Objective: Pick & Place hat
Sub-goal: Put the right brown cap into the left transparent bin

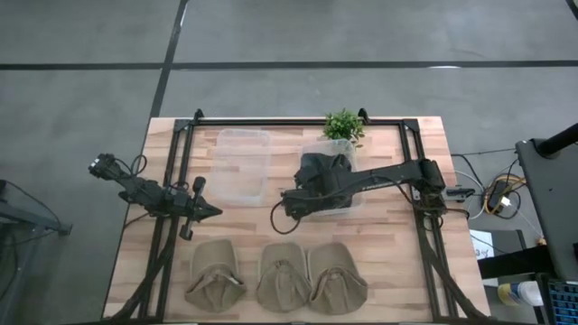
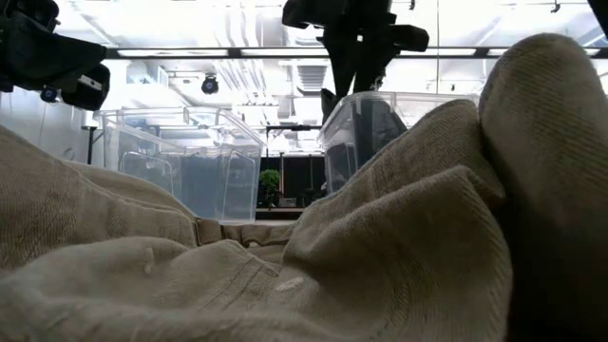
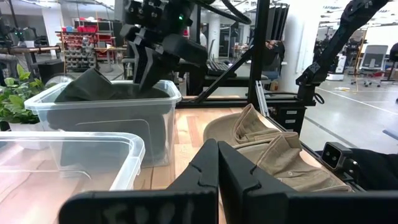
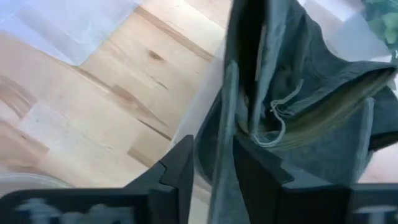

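A dark grey hat [image 1: 323,171] lies in a clear bin [image 3: 106,106] at the table's middle far side. My right gripper [image 1: 302,194] stands over the bin's near left corner, partly open around the hat's cloth [image 4: 298,93]. It also shows in the left wrist view [image 3: 149,68]. My left gripper [image 1: 215,212] is shut and empty, well above the table to the left of the bins, pointing right. Three tan hats [image 1: 213,271] [image 1: 284,275] [image 1: 336,275] lie in a row on the table along its near edge. My right gripper is opening, with the dark hat's cloth [image 4: 221,143] between its two fingers [image 4: 180,168]. They come from above, pointing down into the bin. The rest of the hat [image 3: 87,87] lies bunched in the bin, its top above the rim.
An empty clear bin [image 1: 244,164] stands left of the hat's bin. A small green plant [image 1: 343,126] stands at the far edge behind the bins. A black frame [image 1: 181,162] runs along the table's sides. Bare wood shows between the bins and the tan hats.
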Controlling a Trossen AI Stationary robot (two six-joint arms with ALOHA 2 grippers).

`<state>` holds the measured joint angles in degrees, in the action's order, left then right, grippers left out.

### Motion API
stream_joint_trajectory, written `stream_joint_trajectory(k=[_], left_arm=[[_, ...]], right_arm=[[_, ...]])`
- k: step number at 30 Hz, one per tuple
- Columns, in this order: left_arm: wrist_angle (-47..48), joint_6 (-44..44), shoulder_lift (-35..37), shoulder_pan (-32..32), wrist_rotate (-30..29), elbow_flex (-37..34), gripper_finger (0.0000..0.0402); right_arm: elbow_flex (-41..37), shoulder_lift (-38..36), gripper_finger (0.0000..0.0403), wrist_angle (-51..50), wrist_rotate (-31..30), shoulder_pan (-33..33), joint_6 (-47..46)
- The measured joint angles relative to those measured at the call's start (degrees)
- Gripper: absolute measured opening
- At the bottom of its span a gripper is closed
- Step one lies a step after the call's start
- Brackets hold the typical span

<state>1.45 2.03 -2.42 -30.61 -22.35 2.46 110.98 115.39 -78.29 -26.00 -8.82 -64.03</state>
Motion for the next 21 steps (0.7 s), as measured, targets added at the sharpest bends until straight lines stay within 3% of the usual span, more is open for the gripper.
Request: stream_joint_trajectory(k=[9,17,21], left_arm=[[-0.04,0.08,0.0,0.0,0.01,0.0,0.0],[-0.17,0.1,0.0,0.0,0.0,-0.04,0.0],[-0.29,0.11,0.0,0.01,0.0,-0.04,0.0]], right_arm=[[4.07,-0.28,0.0151,-2.92,3.61,0.48,3.13],[14.53,-0.36,0.0139,-2.29,3.66,-2.49,19.92],[16.19,-0.3,0.0126,-2.37,5.16,-6.83,22.59]])
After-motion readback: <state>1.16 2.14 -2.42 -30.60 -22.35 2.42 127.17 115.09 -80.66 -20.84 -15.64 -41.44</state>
